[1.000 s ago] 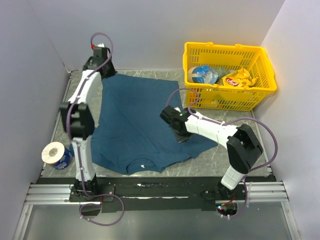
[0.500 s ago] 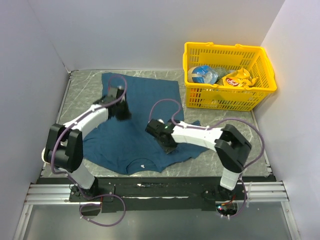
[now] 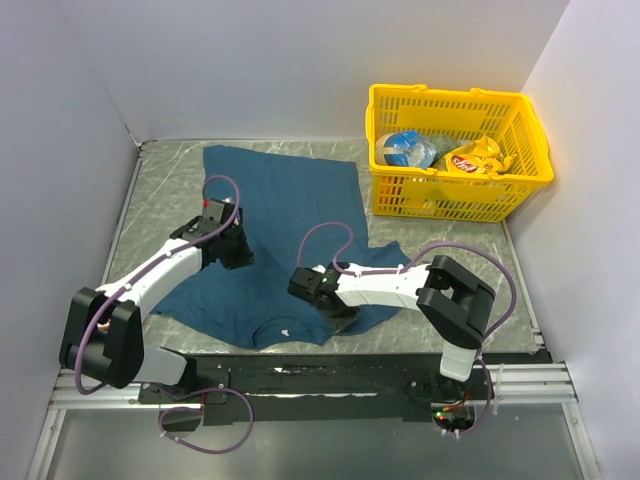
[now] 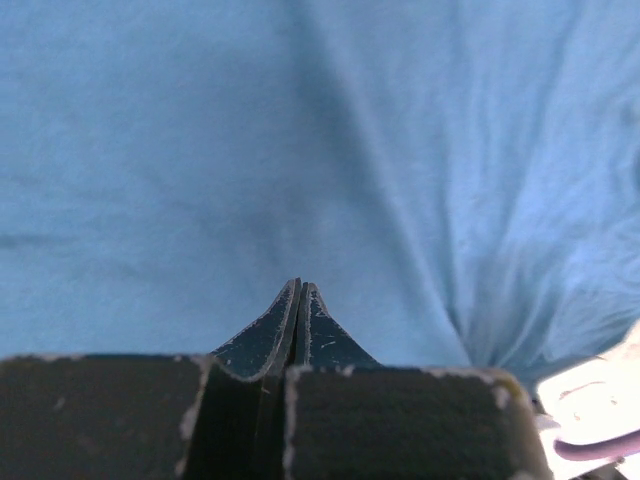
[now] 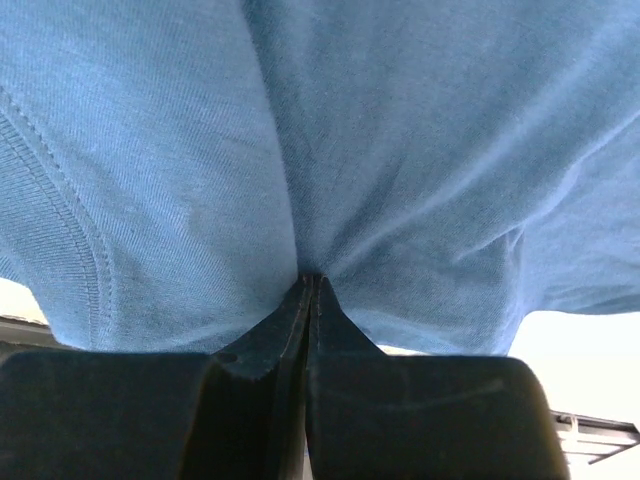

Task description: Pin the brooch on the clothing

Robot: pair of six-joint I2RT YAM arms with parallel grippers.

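R gripper [image 5: 310,282] is clamped on a pinch of shirt [image 5: 400,130] and has dragged it toward the shirt's neck edge. L gripper [image 4: 300,290], jaws together on nothing visible, came in from the shirt's far corner. Brooch not in view, so prob. no pinning yet.

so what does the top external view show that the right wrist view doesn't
Only the top view: the yellow basket of packets, the white neck label and the left pincer over the cloth. Only the right wrist view: the right pincer shut, fabric wrinkling into its tips, and a stitched hem. Both: the teal T-shirt.
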